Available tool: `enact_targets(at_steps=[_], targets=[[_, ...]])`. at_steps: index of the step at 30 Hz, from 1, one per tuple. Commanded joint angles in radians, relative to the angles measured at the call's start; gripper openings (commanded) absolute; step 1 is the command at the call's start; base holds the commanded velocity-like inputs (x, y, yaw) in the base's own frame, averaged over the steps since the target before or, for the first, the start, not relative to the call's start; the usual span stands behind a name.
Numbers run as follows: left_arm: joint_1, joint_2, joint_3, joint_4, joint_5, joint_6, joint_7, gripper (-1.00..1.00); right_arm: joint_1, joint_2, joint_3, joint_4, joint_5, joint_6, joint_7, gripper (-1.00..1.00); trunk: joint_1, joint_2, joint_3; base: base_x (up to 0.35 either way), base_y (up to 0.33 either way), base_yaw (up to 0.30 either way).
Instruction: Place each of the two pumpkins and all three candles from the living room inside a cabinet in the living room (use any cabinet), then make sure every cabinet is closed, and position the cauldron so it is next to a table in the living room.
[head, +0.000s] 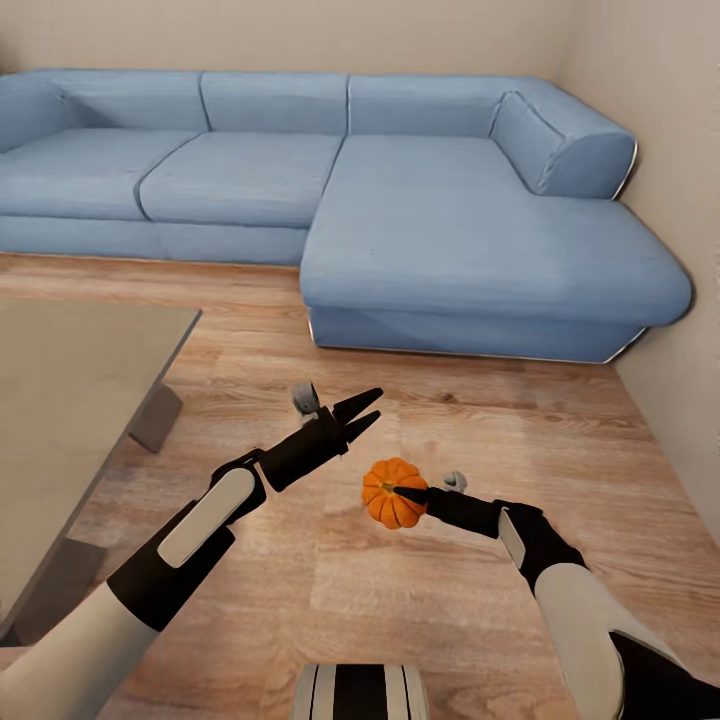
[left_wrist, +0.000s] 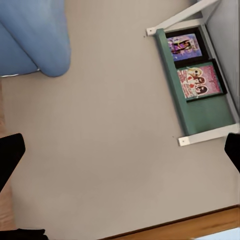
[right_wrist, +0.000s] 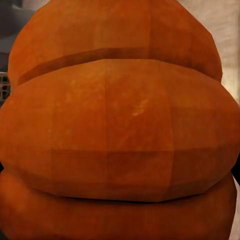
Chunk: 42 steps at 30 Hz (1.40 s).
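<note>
A bright-orange ribbed pumpkin (head: 388, 497) hangs above the wooden floor in the head view, with my right gripper (head: 403, 492) shut on it, one dark finger lying across its top. Up close in the right wrist view, the pumpkin (right_wrist: 120, 130) takes up nearly the whole picture. My left gripper (head: 368, 405) is held out a little to the left of and beyond the pumpkin, open and holding nothing. Its black fingers (left_wrist: 10, 157) stand far apart in the left wrist view. Candles, cabinet and cauldron are out of view.
A blue corner sofa (head: 430, 200) runs along the far wall and down the right side. A low grey-beige table (head: 80, 380) stands at the left, close to my left arm. A teal shelf with pictures (left_wrist: 197, 75) hangs on the wall.
</note>
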Motion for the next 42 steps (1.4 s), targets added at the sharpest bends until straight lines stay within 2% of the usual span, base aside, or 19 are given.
enact_targets(at_steps=[1,11,12,13,16,17,18,21,27,33,38,42], targets=[[0.000,0.000,0.000,0.000,0.000,0.000,0.000,1.00,0.000,-0.001,0.000,0.000,0.001,0.000,0.000,-1.00,0.000,0.000,0.004,0.000,0.000,0.000],[0.000,0.000,0.000,0.007,-0.002,0.000,0.009,1.00,0.000,-0.002,0.000,0.007,-0.001,-0.002,-0.002,-1.00,-0.005,0.003,0.043,0.000,0.000,0.000],[0.000,-0.001,0.000,0.011,-0.002,-0.001,0.045,1.00,0.000,-0.003,0.002,0.009,0.000,-0.003,-0.005,-1.00,-0.005,0.003,0.047,0.000,0.000,0.000],[0.000,-0.014,-0.001,0.014,-0.001,-0.001,0.153,1.00,0.001,-0.003,0.007,0.014,0.011,-0.004,-0.009,-1.00,-0.006,0.003,0.050,0.000,0.000,0.000],[0.000,-0.015,-0.003,0.015,0.000,0.006,0.168,1.00,0.006,-0.009,0.008,0.014,0.012,-0.004,-0.007,-1.00,-0.007,0.004,0.062,0.000,0.000,0.000],[0.000,-0.015,-0.003,0.016,0.000,0.022,0.169,1.00,0.008,-0.015,0.008,0.014,0.012,-0.004,-0.006,-1.00,-0.008,0.004,0.066,0.000,0.000,0.000],[0.000,-0.017,0.002,0.018,-0.002,0.159,0.170,1.00,0.011,-0.037,0.008,0.014,0.008,-0.004,-0.002,-1.00,-0.008,0.004,0.070,0.000,0.000,0.000],[0.001,-0.016,0.005,0.018,-0.001,0.238,0.166,1.00,0.016,-0.043,0.008,0.016,0.011,-0.005,-0.002,-1.00,-0.009,0.005,0.081,0.000,0.000,0.000],[0.002,-0.017,0.005,0.018,-0.002,0.241,0.166,1.00,0.025,-0.058,0.008,0.015,0.011,-0.004,0.000,-1.00,-0.012,0.006,0.105,0.000,0.000,0.000],[0.002,-0.016,0.006,0.033,0.001,0.235,0.171,1.00,0.026,-0.060,0.008,0.016,0.007,-0.004,0.000,-1.00,-0.015,0.008,0.128,0.000,0.000,0.000],[0.002,-0.017,0.004,0.128,-0.003,0.235,0.171,1.00,0.026,-0.060,0.008,0.022,0.006,-0.003,0.000,-1.00,-0.017,0.009,0.147,0.000,0.000,0.000],[0.002,-0.016,0.004,0.231,-0.052,0.237,0.171,1.00,0.026,-0.060,0.008,0.026,0.005,-0.002,0.000,-1.00,-0.019,0.010,0.163,0.000,0.000,0.000]])
